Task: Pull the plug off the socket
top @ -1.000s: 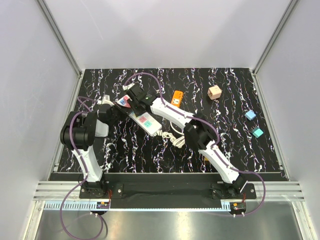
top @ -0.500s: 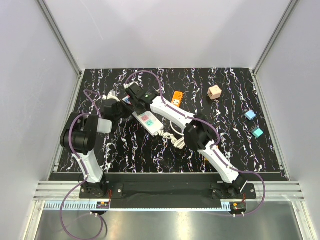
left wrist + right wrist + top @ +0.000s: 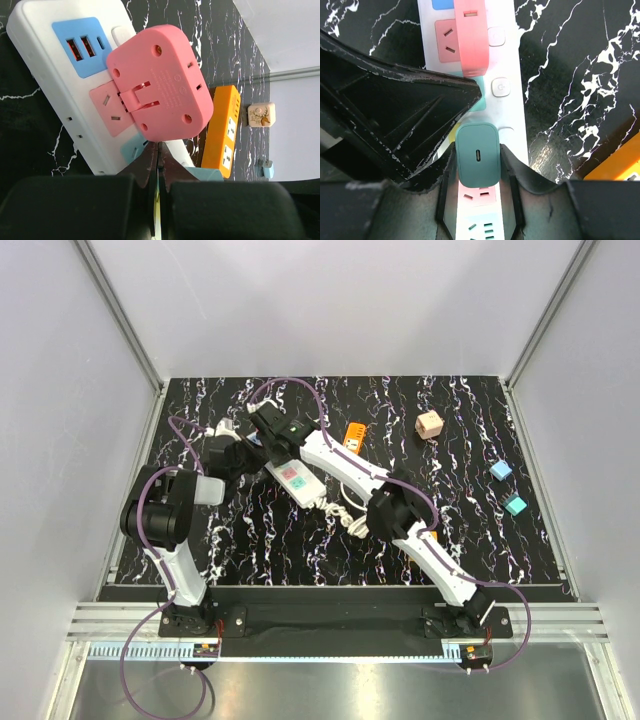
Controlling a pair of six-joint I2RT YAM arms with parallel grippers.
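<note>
Left gripper shifted rightward, closed; right gripper pinches green plug.

A black tabletop veined with white marbling carries a long white power strip with coloured square outlets left of centre, its coiled white cord just beside it, a shorter orange power strip, a beige wooden cube, and small blue and teal cubes at the right.
</note>
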